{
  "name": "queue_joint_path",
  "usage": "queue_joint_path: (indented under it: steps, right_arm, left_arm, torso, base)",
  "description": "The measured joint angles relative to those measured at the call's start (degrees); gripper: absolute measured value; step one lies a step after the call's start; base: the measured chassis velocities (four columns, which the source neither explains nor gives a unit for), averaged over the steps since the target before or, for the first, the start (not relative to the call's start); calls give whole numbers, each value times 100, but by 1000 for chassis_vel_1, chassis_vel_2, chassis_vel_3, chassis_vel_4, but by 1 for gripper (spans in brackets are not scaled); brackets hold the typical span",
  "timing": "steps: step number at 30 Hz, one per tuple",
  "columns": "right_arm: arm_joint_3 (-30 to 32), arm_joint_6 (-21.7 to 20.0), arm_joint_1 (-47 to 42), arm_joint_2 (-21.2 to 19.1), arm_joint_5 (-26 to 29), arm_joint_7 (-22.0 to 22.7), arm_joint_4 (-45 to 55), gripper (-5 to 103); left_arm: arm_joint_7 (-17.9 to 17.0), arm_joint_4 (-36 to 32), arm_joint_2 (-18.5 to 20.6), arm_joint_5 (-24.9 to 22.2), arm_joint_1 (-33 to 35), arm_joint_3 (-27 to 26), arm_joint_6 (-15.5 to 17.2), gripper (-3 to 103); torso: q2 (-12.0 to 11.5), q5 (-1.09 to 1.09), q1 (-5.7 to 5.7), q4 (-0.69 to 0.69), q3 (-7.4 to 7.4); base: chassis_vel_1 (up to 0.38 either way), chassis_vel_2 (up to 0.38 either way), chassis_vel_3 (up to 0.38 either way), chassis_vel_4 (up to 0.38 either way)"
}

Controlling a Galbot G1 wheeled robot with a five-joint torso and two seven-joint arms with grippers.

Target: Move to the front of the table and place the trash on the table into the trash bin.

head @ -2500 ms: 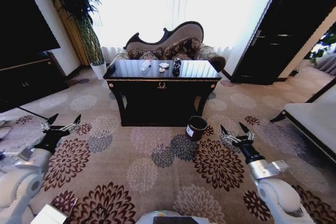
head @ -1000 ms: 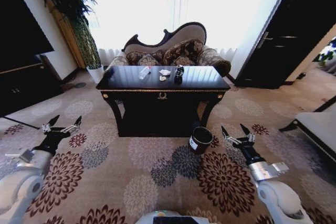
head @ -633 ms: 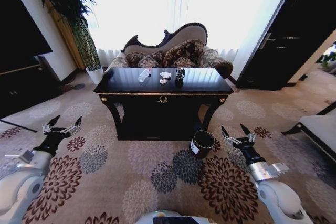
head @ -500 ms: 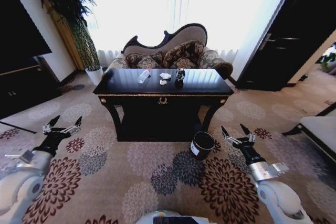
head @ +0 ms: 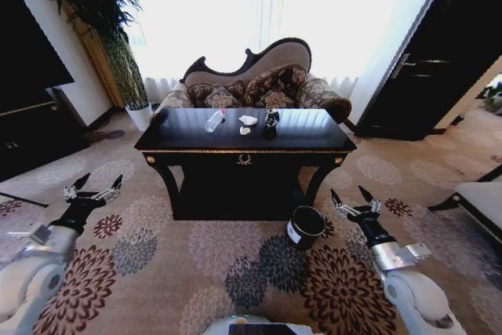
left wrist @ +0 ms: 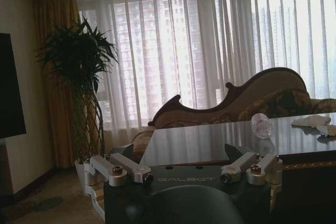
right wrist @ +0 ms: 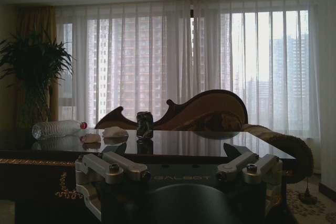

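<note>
The table (head: pixel 314 140) is glossy black wood with thin gold trim, its top mirror-smooth. On it lie a clear plastic bottle (head: pixel 215 121), crumpled white paper (head: pixel 248 120) and a dark shiny can (head: pixel 271 119). The carpet (head: pixel 227 272) looks soft and matt.

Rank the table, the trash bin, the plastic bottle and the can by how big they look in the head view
1. table
2. trash bin
3. plastic bottle
4. can, close to the bottle in apparent size; both sit farther from the camera than the bin, so this order is unsure.

Strong backlight thru sheer white curtains (head: pixel 259 13); glare streaks on glossy black wooden table (head: pixel 314 127); wrist views dim, edges fisheye-bent.
</note>
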Motion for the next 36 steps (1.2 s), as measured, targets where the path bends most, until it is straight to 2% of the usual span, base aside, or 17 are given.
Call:
queue_joint_path:
  steps: [36]
  right_arm:
    - [-62,-31,45,58,-59,0,14,100]
  left_arm:
    - [1,54,51,33,-38,61,-25,98]
  torso:
    - [-1,0,1,0,1]
  base:
    - [-126,124,127,-127]
